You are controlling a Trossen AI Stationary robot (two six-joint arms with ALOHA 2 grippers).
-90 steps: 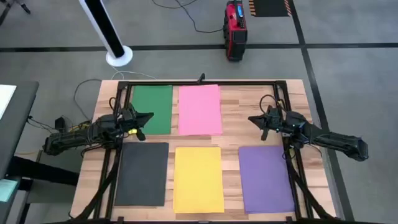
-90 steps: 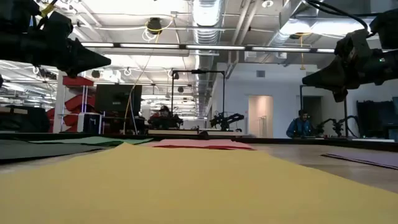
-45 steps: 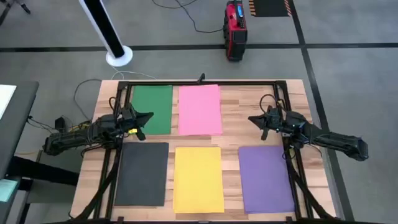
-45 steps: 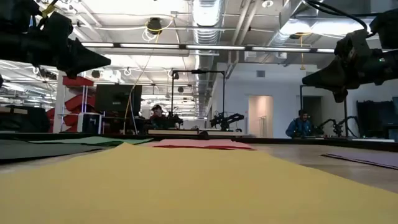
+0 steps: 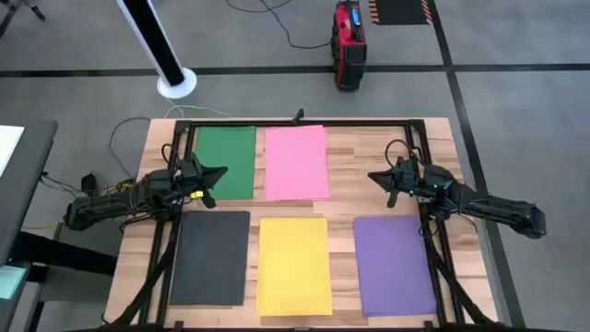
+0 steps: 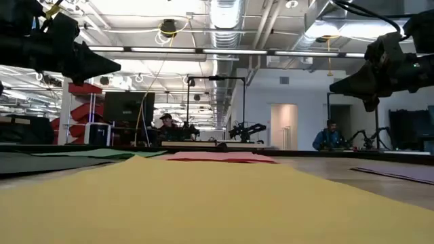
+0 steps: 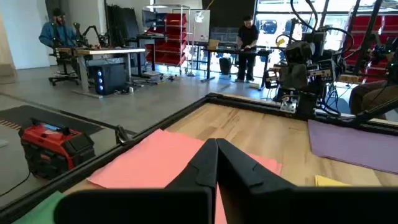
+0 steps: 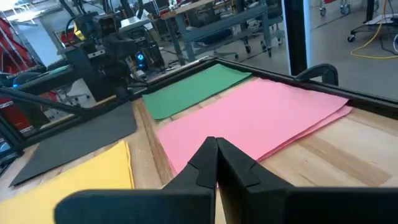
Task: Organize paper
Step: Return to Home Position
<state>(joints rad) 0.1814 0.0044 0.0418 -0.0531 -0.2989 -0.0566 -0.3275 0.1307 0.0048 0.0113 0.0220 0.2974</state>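
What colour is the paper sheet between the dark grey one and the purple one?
The sheet is yellow; the high view shows it best.

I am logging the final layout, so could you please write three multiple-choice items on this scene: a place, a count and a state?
1. Which paper shares the two-sheet row with the green paper? A orange B pink paper C blue
2. How many colours of paper lie on the table? A three B five C seven
3. How are the left pincer and right pincer? A both shut, empty B both open C each shut on a sheet

1 B: the high view shows pink next to green.
2 B: those two plus dark grey paper, yellow paper, purple paper.
3 A: each wrist view shows it closed on nothing.
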